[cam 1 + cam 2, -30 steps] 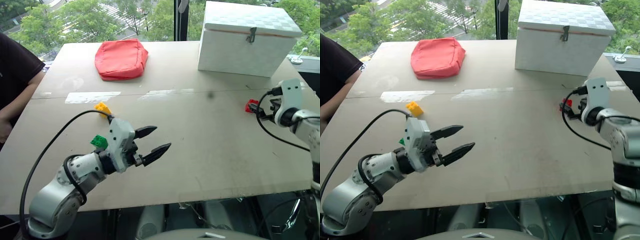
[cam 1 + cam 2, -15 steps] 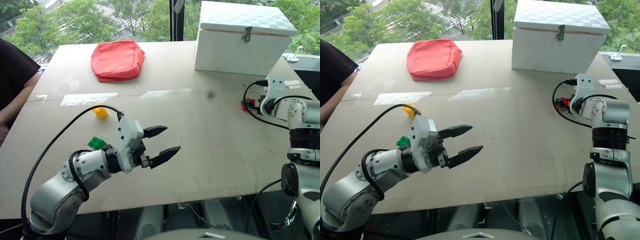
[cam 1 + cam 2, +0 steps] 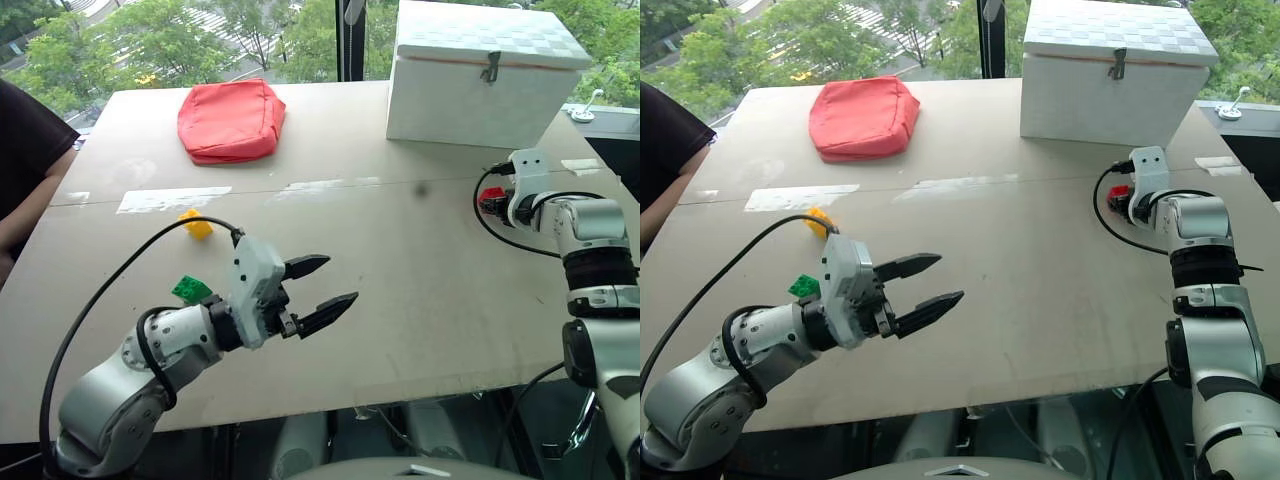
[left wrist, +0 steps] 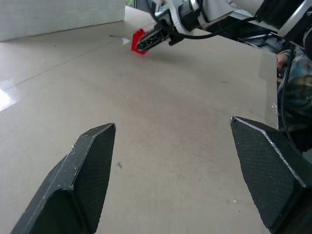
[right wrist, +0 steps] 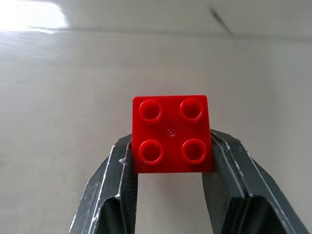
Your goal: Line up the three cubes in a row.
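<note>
The red cube (image 5: 171, 132) sits between the fingers of my right gripper (image 5: 170, 153), which is shut on it at the table's right side, below the white box; the same red cube (image 3: 490, 199) shows at the gripper tip in the head view. On the left, the yellow cube (image 3: 196, 222) lies on the table, and the green cube (image 3: 188, 290) lies nearer, partly behind my left arm. My left gripper (image 3: 322, 284) hovers open over the table's near middle with nothing between its fingers.
A red cushion (image 3: 231, 118) lies at the back left and a large white box (image 3: 485, 72) stands at the back right. A person's dark sleeve (image 3: 30, 150) is at the left table edge. A black cable (image 3: 120, 290) loops from my left arm.
My right gripper moved in toward the red cube and shut on it. The left gripper moved a little to the right. The camera shifted slightly.
</note>
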